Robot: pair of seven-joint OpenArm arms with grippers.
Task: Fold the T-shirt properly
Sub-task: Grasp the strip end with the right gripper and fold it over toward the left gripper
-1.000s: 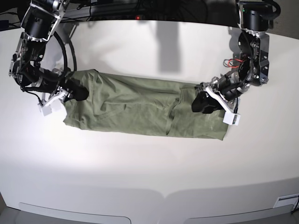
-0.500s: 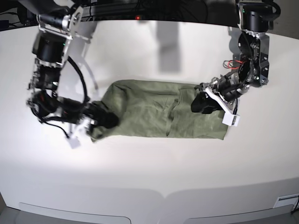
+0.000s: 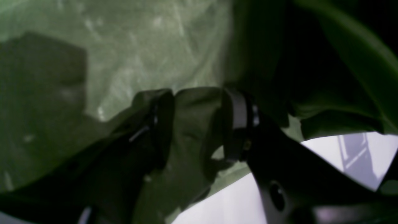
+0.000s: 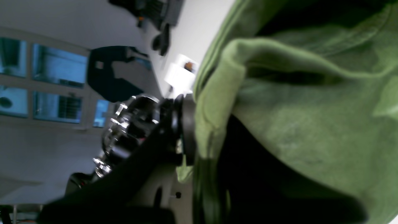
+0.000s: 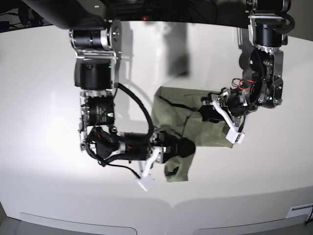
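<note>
Fabric fills most of what we see, so we take the base view from left to right. On its left stands the right arm, reaching down and then across toward the middle of the white table (image 5: pixel 49 186). Its right gripper (image 5: pixel 183 147) is clamped on one end of the T-shirt (image 5: pixel 181 115), and a small flap of green cloth hangs below the jaws, just touching the table. In the right wrist view we see a finger (image 4: pixel 186 124) pressed hard against a folded, hemmed edge of the shirt, with no gap showing between jaw and cloth.

Moving right, the shirt lies bunched between the two grippers, near the table's middle. Part of it rests flat on the surface and part is lifted and doubled over toward the right gripper. A dark line runs along its upper edge.

Further right, the left gripper (image 5: pixel 211 111) sits on the other end of the shirt. In the left wrist view we see its two fingers (image 3: pixel 238 124) partly apart, with a thick wad of green cloth caught between them. The cloth drapes over and around the jaws, and a strip of white table shows beneath. A white tag (image 5: pixel 236 137) juts from this gripper.
</note>
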